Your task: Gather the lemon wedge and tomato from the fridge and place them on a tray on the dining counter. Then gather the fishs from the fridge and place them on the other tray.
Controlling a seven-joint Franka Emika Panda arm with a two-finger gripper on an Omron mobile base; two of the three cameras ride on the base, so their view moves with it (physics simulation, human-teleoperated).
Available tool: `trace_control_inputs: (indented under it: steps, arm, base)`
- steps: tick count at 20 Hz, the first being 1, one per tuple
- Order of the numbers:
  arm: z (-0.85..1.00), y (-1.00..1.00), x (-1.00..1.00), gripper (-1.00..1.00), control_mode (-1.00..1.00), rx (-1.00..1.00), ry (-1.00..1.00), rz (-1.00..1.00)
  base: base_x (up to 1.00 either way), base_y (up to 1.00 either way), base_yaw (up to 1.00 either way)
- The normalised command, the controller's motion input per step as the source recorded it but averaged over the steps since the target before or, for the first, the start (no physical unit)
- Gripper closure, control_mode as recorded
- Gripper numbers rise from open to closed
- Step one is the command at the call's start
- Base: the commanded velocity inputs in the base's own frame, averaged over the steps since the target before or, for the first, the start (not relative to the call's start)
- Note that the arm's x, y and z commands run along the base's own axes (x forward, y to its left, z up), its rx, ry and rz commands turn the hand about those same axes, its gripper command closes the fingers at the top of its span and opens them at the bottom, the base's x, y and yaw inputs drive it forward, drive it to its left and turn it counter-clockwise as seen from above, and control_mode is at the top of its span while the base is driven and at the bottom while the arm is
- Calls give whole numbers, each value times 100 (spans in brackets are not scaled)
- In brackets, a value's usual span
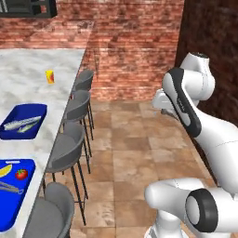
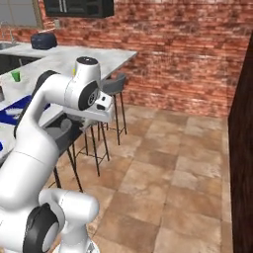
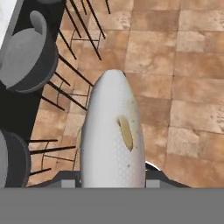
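hand view shows the gripper (image 3: 113,177) clamped on a silver fish (image 3: 113,140) above the floor beside the stools (image 3: 27,57), so carry it level to the far tray (image 1: 36,111) on the dining counter (image 1: 28,74), lowering before release.

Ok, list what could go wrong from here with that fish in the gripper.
1. The fish juts far past the gripper, held over bare floor beside the stools; a slip would probably drop it there.
2. The far tray already holds two fish, so landing room is tight.
3. The near tray, with the tomato, is the wrong one.
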Motion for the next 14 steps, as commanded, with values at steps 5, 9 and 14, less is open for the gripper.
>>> trace_control_inputs:
  steps: [5,9,14]
  arm:
    - [0,0,0,100,100,0,0,0]
    - [0,0,0,100,100,0,0,0]
    - [0,0,0,100,100,0,0,0]
  base:
    - [95,-22,6]
    - [91,0,21]
    - [25,-3,35]
